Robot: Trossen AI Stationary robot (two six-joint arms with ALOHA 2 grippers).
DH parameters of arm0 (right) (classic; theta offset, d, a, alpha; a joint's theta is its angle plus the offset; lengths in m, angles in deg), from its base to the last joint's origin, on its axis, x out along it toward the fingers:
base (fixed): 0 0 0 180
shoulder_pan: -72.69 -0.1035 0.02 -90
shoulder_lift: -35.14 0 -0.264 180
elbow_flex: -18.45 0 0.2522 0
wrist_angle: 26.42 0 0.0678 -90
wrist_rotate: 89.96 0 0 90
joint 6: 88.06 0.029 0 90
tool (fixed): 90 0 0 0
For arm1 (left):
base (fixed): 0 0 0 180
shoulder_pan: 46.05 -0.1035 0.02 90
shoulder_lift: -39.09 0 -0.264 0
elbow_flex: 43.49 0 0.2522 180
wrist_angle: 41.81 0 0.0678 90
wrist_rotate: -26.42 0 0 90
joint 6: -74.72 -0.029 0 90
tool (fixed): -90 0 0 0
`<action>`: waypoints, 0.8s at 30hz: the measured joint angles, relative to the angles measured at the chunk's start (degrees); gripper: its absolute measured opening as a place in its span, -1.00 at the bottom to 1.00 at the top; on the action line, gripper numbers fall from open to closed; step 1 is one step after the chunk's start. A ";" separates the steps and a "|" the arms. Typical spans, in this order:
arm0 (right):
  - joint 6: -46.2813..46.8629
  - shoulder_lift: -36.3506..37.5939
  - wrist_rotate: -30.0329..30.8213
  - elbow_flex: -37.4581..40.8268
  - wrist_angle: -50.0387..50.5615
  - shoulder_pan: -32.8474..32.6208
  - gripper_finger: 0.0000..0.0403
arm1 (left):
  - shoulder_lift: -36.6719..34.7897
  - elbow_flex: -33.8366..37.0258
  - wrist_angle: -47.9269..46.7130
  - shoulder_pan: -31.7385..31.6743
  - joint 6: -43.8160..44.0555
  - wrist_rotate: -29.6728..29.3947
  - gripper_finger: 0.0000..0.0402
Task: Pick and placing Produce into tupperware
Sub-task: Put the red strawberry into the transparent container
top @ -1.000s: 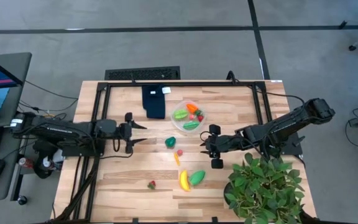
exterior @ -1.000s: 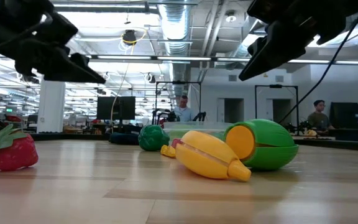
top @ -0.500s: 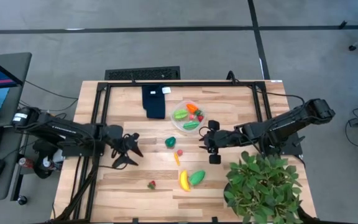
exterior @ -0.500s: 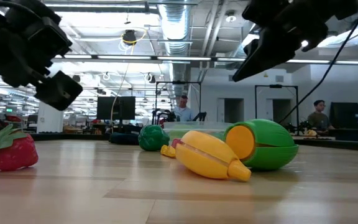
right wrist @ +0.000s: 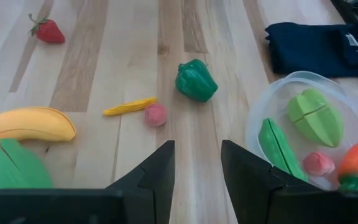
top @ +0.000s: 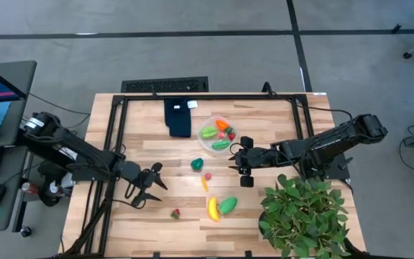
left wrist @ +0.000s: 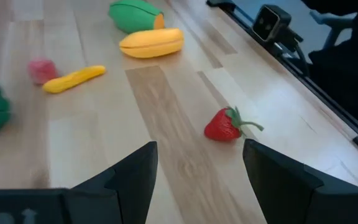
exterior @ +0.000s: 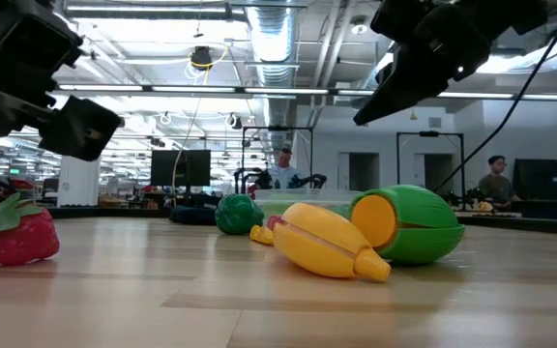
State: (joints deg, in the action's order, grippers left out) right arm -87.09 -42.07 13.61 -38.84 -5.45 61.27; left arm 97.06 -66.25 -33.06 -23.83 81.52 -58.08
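Observation:
Loose produce lies on the wooden table: a red strawberry (top: pixel 175 213) (left wrist: pixel 224 126), a yellow banana (top: pixel 212 208) beside a green piece (top: pixel 228 206), a thin yellow piece (top: pixel 204 183), a small pink piece (top: pixel 208 175) and a green pepper (top: pixel 197 165). The clear round tupperware (top: pixel 218 134) (right wrist: pixel 309 134) holds green pieces, an orange carrot and small red pieces. My left gripper (top: pixel 152 187) (left wrist: pixel 197 162) is open, above the table just left of the strawberry. My right gripper (top: pixel 233 162) (right wrist: pixel 197 155) is open, right of the pepper and near the tupperware.
A dark blue folded cloth (top: pixel 179 117) lies left of the tupperware at the far side. A big leafy potted plant (top: pixel 304 216) stands at the near right corner, close beside my right arm. A black frame runs along the table's edges. People stand in the room beyond.
My left gripper has swung toward the near edge, toward the strawberry, turning as it went and staying open. My right gripper has shifted slightly toward the far edge and left, nearer the tupperware. The produce has not moved.

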 joint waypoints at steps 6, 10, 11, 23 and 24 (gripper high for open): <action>0.05 0.00 0.00 0.00 -0.01 0.00 -0.40 | 11.47 0.00 9.78 2.85 1.00 -0.79 0.14; 0.07 0.00 0.00 0.00 -0.65 0.00 -0.40 | 19.09 -0.51 14.80 3.04 2.53 -1.24 0.14; 0.07 0.00 0.00 0.00 -0.76 0.00 -0.40 | 20.90 -1.06 15.36 3.04 2.74 -1.14 0.14; 0.09 0.00 -0.04 0.00 -1.71 -0.17 -0.40 | 38.52 -8.75 22.51 3.03 3.00 6.05 0.14; 0.09 0.00 -0.04 0.00 -1.70 -0.17 -0.40 | 39.43 -9.14 23.47 3.14 2.98 6.22 0.14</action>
State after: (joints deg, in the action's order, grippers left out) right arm -87.00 -42.07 13.56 -38.84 -7.15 61.10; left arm 136.48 -75.39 -9.59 -20.69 84.50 -51.86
